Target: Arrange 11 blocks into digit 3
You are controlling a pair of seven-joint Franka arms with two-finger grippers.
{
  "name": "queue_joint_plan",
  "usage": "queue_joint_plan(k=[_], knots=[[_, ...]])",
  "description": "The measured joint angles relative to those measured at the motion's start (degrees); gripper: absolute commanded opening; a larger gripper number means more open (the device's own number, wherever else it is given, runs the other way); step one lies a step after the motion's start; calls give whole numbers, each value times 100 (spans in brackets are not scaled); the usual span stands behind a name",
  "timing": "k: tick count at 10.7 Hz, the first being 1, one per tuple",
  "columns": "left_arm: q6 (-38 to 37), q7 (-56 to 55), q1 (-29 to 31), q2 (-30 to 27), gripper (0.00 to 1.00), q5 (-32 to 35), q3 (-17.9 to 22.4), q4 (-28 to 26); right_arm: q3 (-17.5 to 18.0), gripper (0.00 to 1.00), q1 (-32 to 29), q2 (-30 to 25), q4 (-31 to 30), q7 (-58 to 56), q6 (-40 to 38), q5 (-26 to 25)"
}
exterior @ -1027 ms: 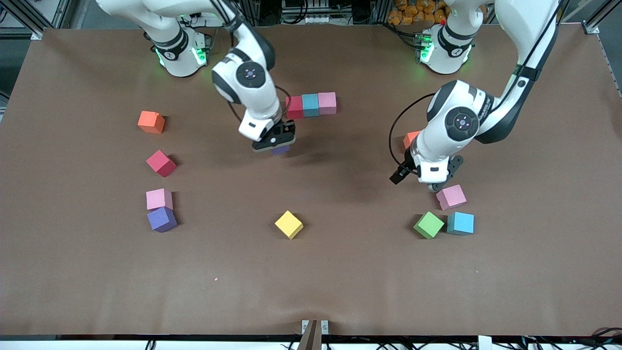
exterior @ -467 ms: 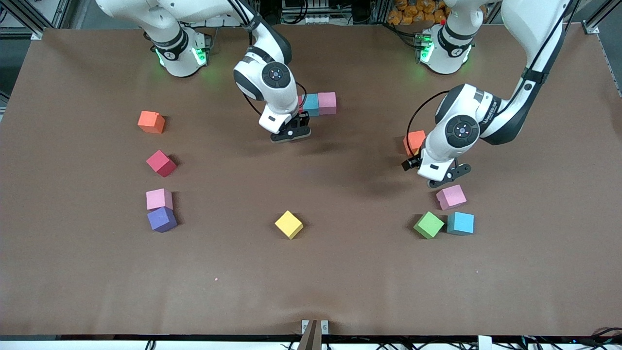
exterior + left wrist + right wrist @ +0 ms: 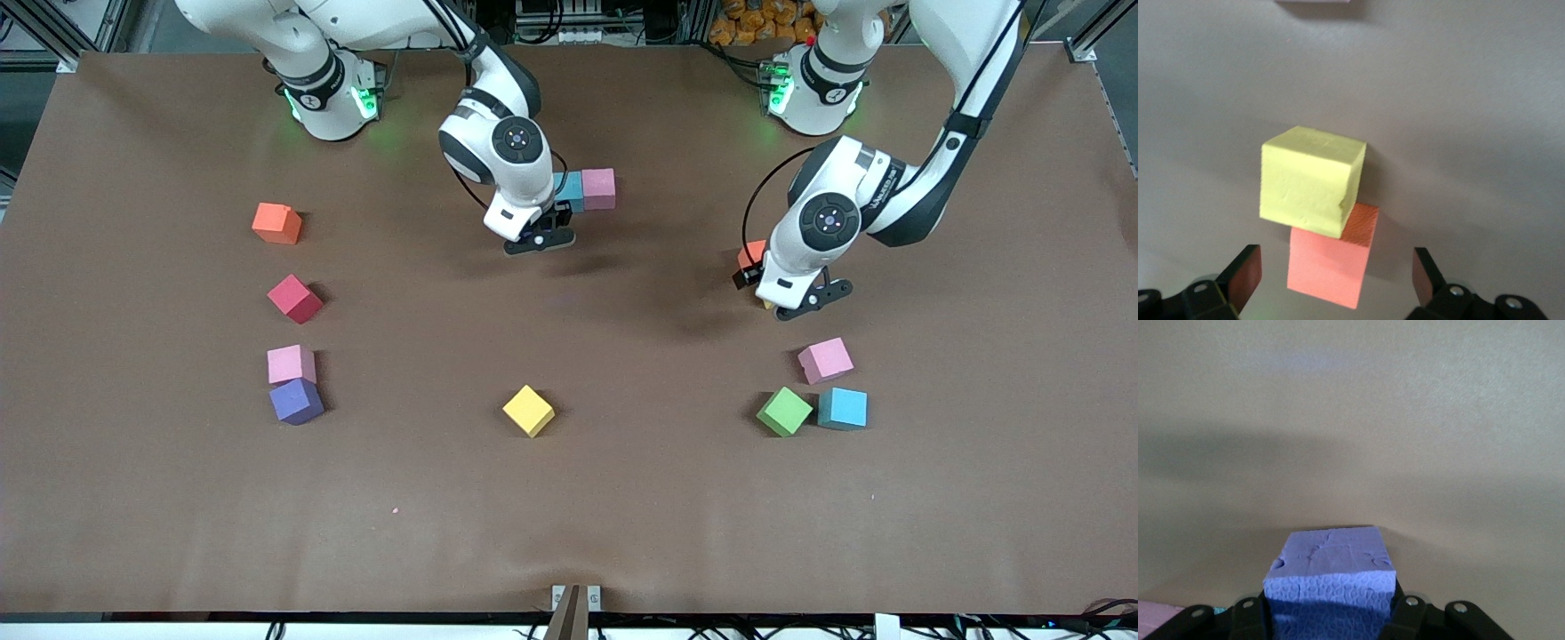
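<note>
Front view, right gripper (image 3: 540, 238): upper middle of the frame, just below the short row of blocks, where a teal block (image 3: 569, 191) and a pink block (image 3: 598, 188) show; the arm covers the rest.
Front view, left gripper (image 3: 803, 302): right of centre, fingers spread, above an orange block (image 3: 752, 256) that its wrist partly hides.
Front view, loose blocks: yellow block (image 3: 528, 410) low in the middle, others at both ends of the table.
Left wrist view: spread fingers (image 3: 1245, 273) frame an orange block (image 3: 1331, 257) with a yellow block (image 3: 1310, 181) touching it.
Right wrist view: purple block (image 3: 1330, 577) pinched between the fingers at the bottom centre, bare table above.
Doing it well: I judge the purple block should go down square and touching the row before release.
</note>
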Motion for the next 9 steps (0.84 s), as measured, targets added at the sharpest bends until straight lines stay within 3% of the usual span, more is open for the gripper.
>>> queue_joint_plan(k=[4, 9], knots=[[618, 552, 542, 39, 100, 0, -194, -581, 12, 28, 1, 6, 6, 291, 0, 17], [748, 556, 553, 86, 100, -50, -348, -625, 141, 28, 2, 88, 3, 463, -5, 20]])
